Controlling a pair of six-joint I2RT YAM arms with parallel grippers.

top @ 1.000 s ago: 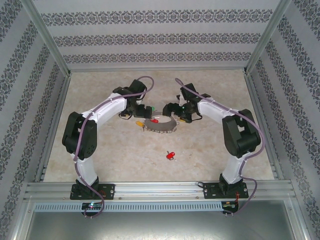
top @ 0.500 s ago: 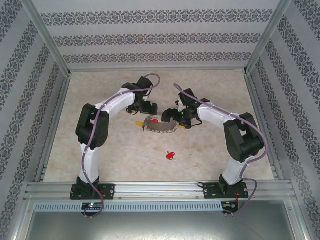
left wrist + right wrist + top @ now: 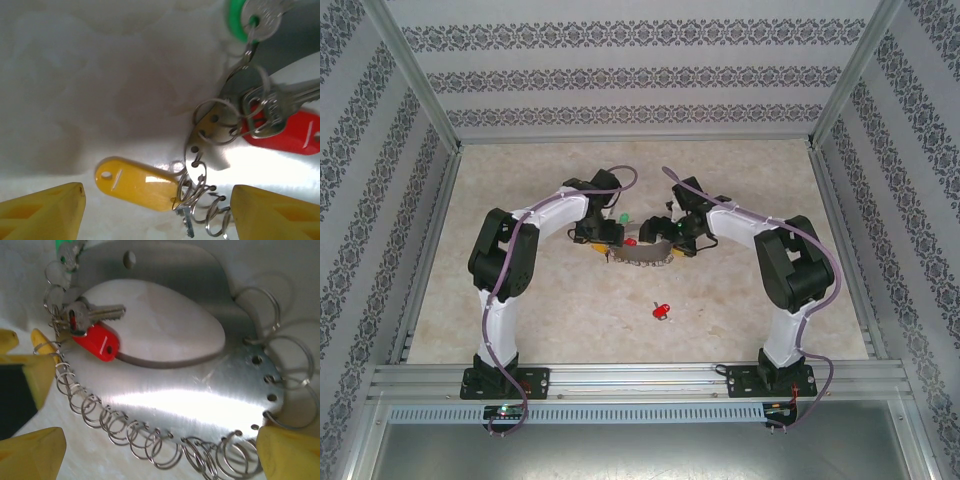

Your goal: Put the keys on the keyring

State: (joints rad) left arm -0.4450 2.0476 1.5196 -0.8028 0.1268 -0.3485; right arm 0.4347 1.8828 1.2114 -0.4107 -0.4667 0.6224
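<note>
**Keyring** (image 3: 642, 254). Flat grey plate, its edge strung with thin split rings. It lies flat at mid-bench (image 3: 520, 300) between the two arms. Nothing grips it.

**Keys.**
- Red key (image 3: 97, 342) and green key (image 3: 239, 22): hung on rings at the left arm's end of the plate.
- Yellow tag (image 3: 137, 182): flat beside them, one end buried in the ring cluster. We cannot tell whether it is threaded.
- Loose red key (image 3: 663, 311): alone on the bench, well apart from the plate and nearer the arm bases. It is not yet on.

**Left fingers** (image 3: 604, 236). Spread, low over the bench, straddling the yellow tag and the nearest rings. They hold nothing.

**Right fingers** (image 3: 670, 238). Spread wide across the plate's other end, one tip just beside the end rings. They hold nothing.

**Hazards, as we judge them.**
1. If the left fingers close here, they may pinch the tag and several rings together instead of one ring. The tangle would then lift as a lump.
2. The plate looks smooth, and so does the bench. Until the right fingers clamp the plate, a one-sided nudge could slide or spin it away.
3. The rings lie thin and flat, so the tips may skate over them or spring one loose.
4. The two sets of fingers work very near each other. A small overshoot could knock them together.
5. The loose key is tiny. A poor approach could flick it further off.
</note>
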